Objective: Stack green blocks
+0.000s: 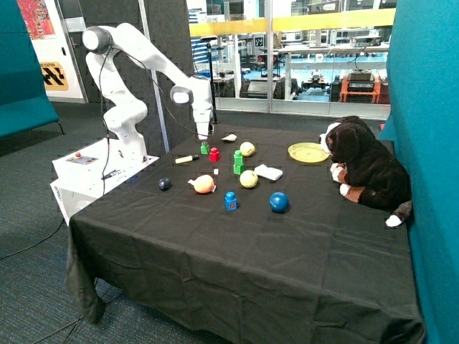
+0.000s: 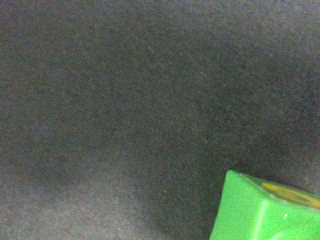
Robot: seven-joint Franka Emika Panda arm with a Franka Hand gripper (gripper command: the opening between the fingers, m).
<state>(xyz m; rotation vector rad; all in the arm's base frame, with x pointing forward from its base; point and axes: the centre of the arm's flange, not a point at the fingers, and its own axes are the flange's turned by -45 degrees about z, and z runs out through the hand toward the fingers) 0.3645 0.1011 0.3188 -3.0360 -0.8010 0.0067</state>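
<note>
Two green blocks (image 1: pixel 238 163) stand stacked one on the other near the middle of the black-clothed table (image 1: pixel 237 265). A third green block (image 1: pixel 205 148) sits alone at the far edge, beside the red studded block (image 1: pixel 214 154). My gripper (image 1: pixel 204 136) hangs just above this single green block. In the wrist view, a corner of that green block (image 2: pixel 265 212) shows very close against the black cloth.
A blue studded block (image 1: pixel 230 201), a blue ball (image 1: pixel 278 202), two yellow balls (image 1: pixel 247 148) (image 1: pixel 249 178), an orange ball (image 1: pixel 204 184) and a small dark ball (image 1: pixel 164 183) lie around. A yellow plate (image 1: pixel 308 152) and a plush dog (image 1: pixel 366 168) sit further along.
</note>
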